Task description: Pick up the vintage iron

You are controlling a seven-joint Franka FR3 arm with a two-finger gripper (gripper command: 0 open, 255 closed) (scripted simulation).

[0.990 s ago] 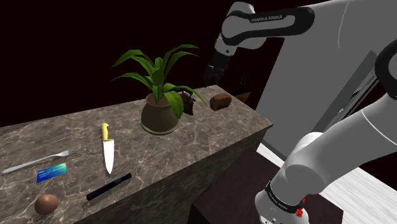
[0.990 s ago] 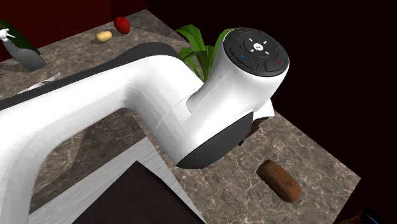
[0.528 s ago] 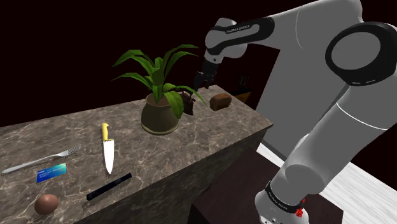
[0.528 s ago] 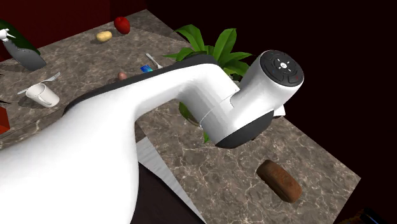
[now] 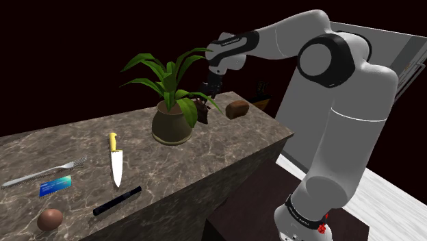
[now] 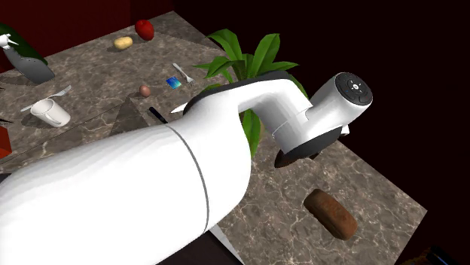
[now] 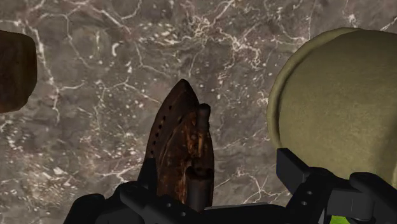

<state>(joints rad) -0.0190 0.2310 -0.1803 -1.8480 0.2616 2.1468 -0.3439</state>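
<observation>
Veined grey-brown marble surface [image 5: 205,147], dim reddish backdrop. Vintage iron [image 7: 181,146], rust-brown, pitted, boat-shaped w/ pointed nose & dark handle on top, sits just beside the rounded olive pot [image 7: 337,102], btwn pot and a brown round-edged block [image 7: 13,70]. End effector [image 7: 219,170] hangs over the iron, fingers spread, gripping nothing. Vs. 1 s ago it has swung closer to the pot and lower.

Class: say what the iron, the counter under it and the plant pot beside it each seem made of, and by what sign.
Iron: probably rusted metal; dull, mottled reddish-brown surface, darker handle.
Counter: marble-like stone; grey-brown with white veins.
Plant pot: plain matt olive-tan, perhaps ceramic; the look leaves it open.
</observation>
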